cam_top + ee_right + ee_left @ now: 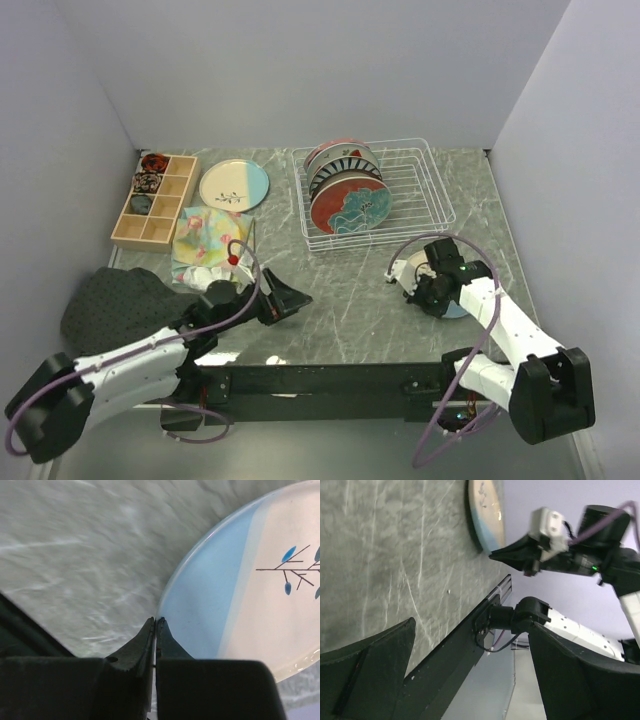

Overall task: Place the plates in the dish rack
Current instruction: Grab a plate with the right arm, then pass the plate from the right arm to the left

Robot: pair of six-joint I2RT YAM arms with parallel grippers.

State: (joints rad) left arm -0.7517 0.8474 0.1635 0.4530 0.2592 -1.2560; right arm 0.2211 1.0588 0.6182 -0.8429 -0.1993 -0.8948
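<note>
The white wire dish rack (420,195) stands at the back right with several plates (345,190) upright in its left half, a red floral one in front. A cream-and-blue plate (233,184) lies flat left of the rack. A second cream-and-blue plate (250,580) lies near the right arm; it also shows in the top view (456,311) and the left wrist view (485,510). My right gripper (156,622) is shut on this plate's rim, and it shows in the top view (430,285). My left gripper (285,298) is open and empty above the table's middle, its fingers wide apart in the left wrist view (475,680).
A wooden compartmented box (153,200) stands at the back left. A floral cloth (212,235) lies in front of it and a dark grey cloth (115,300) by the left arm. Walls close in on three sides.
</note>
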